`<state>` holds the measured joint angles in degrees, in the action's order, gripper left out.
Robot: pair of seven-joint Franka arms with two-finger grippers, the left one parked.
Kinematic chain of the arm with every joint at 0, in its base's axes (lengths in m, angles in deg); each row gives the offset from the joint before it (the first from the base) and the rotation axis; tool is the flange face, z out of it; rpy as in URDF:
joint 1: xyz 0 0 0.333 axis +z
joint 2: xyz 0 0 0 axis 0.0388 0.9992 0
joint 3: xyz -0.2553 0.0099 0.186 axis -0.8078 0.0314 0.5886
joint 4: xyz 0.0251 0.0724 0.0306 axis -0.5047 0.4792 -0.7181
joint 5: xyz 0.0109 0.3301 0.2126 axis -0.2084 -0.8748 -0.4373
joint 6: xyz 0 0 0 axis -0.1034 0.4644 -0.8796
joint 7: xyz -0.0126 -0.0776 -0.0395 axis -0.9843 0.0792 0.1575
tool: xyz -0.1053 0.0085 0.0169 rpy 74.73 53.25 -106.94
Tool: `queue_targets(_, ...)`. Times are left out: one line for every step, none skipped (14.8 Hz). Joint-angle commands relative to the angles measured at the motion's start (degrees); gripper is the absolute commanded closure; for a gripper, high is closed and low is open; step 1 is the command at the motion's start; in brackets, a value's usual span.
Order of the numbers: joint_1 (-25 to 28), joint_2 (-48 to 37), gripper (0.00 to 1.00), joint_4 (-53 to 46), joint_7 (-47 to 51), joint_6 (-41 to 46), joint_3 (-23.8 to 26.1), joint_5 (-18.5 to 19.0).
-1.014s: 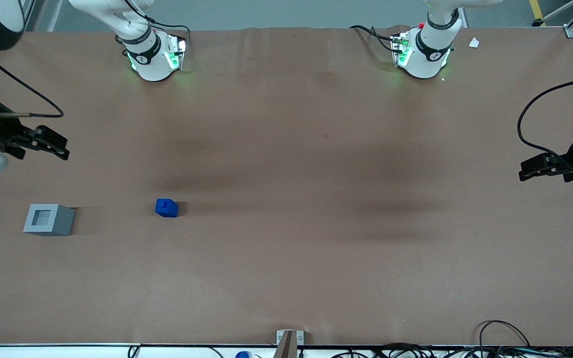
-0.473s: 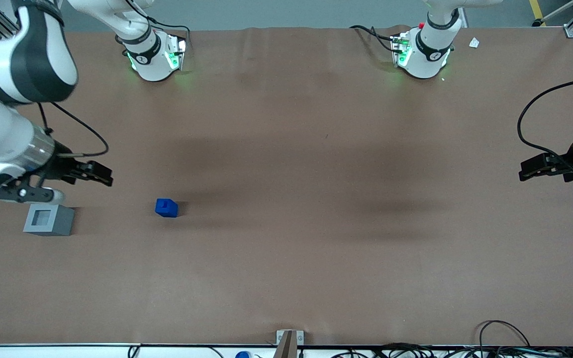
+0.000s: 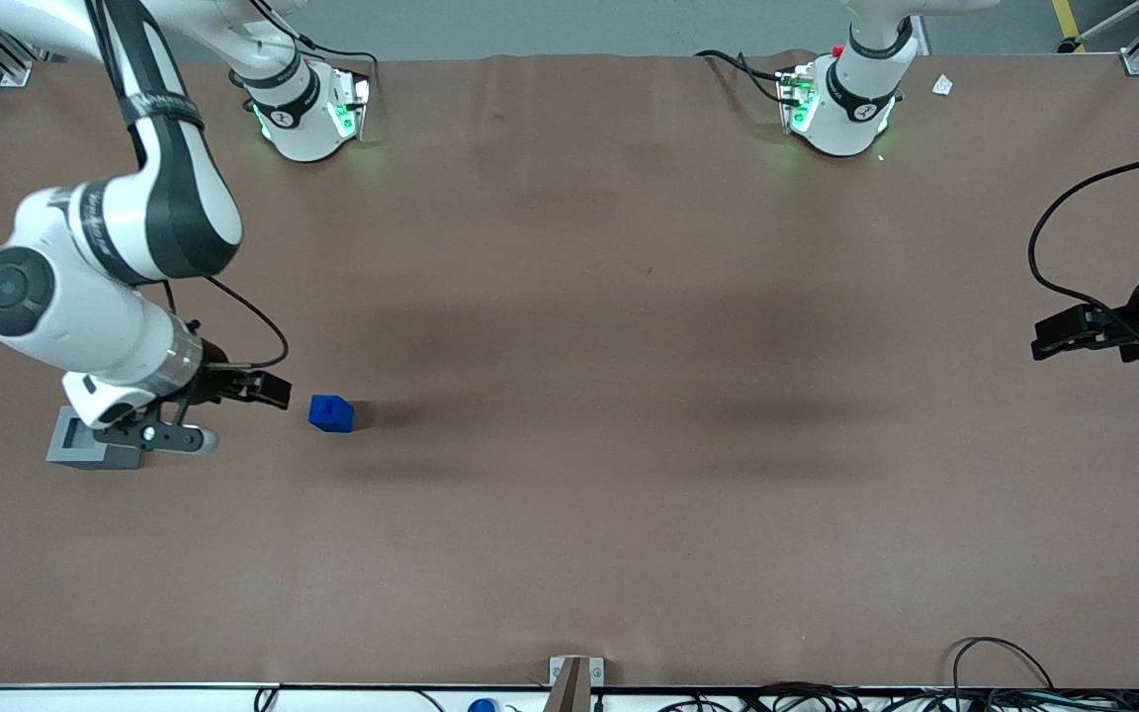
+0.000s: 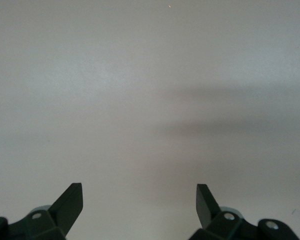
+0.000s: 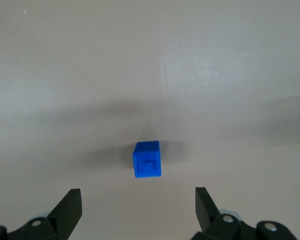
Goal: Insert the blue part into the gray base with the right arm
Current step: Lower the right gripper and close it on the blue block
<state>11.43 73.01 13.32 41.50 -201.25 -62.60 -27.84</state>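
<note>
— Where is the blue part (image 3: 331,413) now?

— It sits alone on the brown table cover (image 3: 589,415), toward the working arm's end of the table. Its small square stud is on top. Nothing touches it. In the right wrist view the blue part (image 5: 147,159) lies a little ahead of the two black fingertips (image 5: 70,201), about midway between them.

— And the gripper (image 3: 268,391)?

— It hangs near the blue part, beside it on the side of the gray base, apart from it. The jaws stand wide open, much wider than the blue part, and they hold nothing.

— Where is the gray base (image 3: 70,445)?

— On the table, farther toward the working arm's end than the blue part, and well apart from it. The wrist of the right arm (image 3: 105,287) is above it and covers a big part of it, so I see only its left part, its near side and part of the recess. I cannot tell if the recess on top is free.

— How does the arm stand?

— It reaches from its white pedestal (image 3: 307,109), which stands farther from the front camera, and bends down over the gray base. A black cable (image 3: 258,321) loops from the wrist to the gripper.
</note>
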Motion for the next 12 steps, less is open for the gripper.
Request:
queue_targets(0.63,1.49,0.00,1.98,0.99,-3.38,-0.23,-0.40)
queue_targets(0.63,2.02,0.00,2.94,0.99,-4.60,-0.23,-0.32)
queue_targets(1.07,2.20,0.00,4.60,0.99,-7.23,-0.23,-0.32)
queue_targets(1.25,2.55,0.00,6.88,0.99,-10.39,-0.32,-0.32)
queue_targets(1.34,2.99,0.00,8.56,0.90,-12.51,-0.32,-0.32)
queue_targets(1.42,3.60,0.00,9.62,0.90,-14.09,-0.32,-0.23)
queue_targets(1.60,4.48,0.00,10.50,0.90,-16.11,-0.32,-0.05)
queue_targets(1.60,5.27,0.00,11.38,0.90,-18.13,-0.32,0.03)
queue_targets(1.69,5.97,0.00,11.91,0.90,-19.46,-0.23,0.04)
queue_targets(1.69,6.41,0.00,11.91,0.90,-19.64,-0.23,0.04)
queue_targets(1.69,6.85,0.00,12.00,0.99,-19.91,-0.23,0.04)
queue_targets(1.78,7.47,0.00,12.00,0.99,-20.52,-0.32,0.04)
